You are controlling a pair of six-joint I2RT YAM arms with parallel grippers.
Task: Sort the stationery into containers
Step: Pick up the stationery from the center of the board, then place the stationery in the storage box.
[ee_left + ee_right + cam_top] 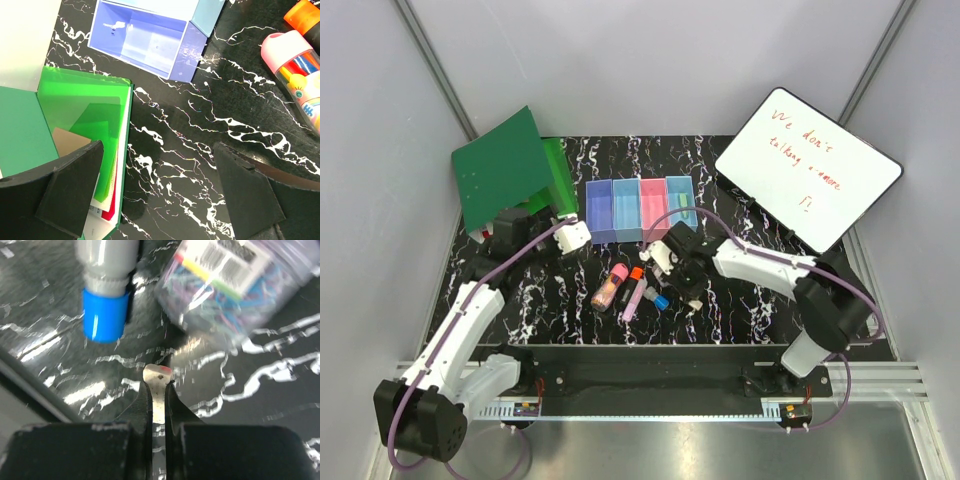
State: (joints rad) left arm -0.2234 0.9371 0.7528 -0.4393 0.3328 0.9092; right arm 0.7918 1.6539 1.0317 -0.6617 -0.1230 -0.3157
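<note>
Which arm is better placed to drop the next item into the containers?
Right. The right gripper is shut on a thin silvery piece, close to the containers. The left gripper is open and empty beside the green folder.

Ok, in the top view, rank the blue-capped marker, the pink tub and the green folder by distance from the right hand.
From the right hand, shut on a metal piece:
1. blue-capped marker, just left of it.
2. pink tub, further left, mid-table.
3. green folder, far back-left corner.
</note>
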